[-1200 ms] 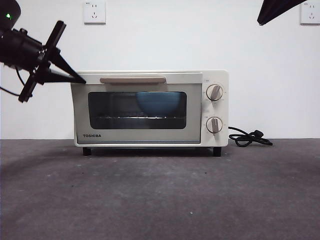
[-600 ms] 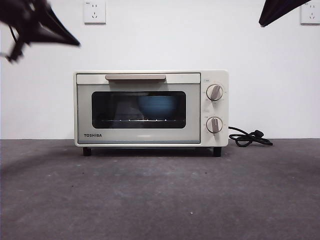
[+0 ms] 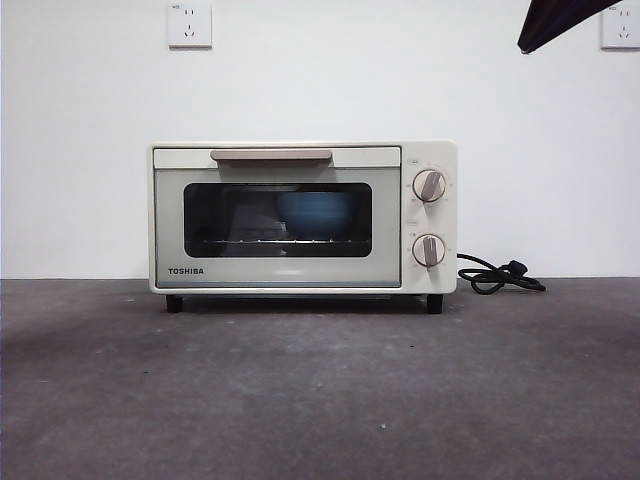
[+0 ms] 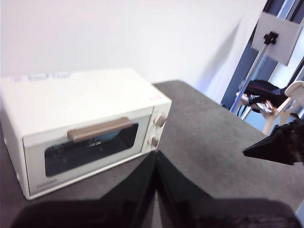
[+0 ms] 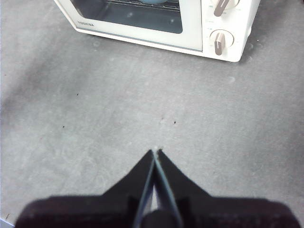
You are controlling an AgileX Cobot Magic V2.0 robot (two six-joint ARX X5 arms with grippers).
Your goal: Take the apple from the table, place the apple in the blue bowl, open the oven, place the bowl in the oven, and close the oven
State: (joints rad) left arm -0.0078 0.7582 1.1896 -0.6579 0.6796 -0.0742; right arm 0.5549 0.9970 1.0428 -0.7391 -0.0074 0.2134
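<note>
Oven (image 3: 300,217) shut (blue bowl (image 3: 315,211) inside).

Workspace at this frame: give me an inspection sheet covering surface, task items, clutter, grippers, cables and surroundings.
Surface: the table is dark grey and speckled.
Oven: the oven stands at the back by the wall, door shut, handle along the door's top edge.
Bowl: the blue bowl shows through the glass, on the rack inside.
Apple: not visible; the bowl would hide it.
Clutter: nothing seen.
Grippers: the left gripper is raised in front of the oven, jaws together, empty. The right gripper is above bare table, jaws together, empty.
Cables: a black cord lies coiled right of the oven.
Surroundings: white wall with two sockets.
</note>
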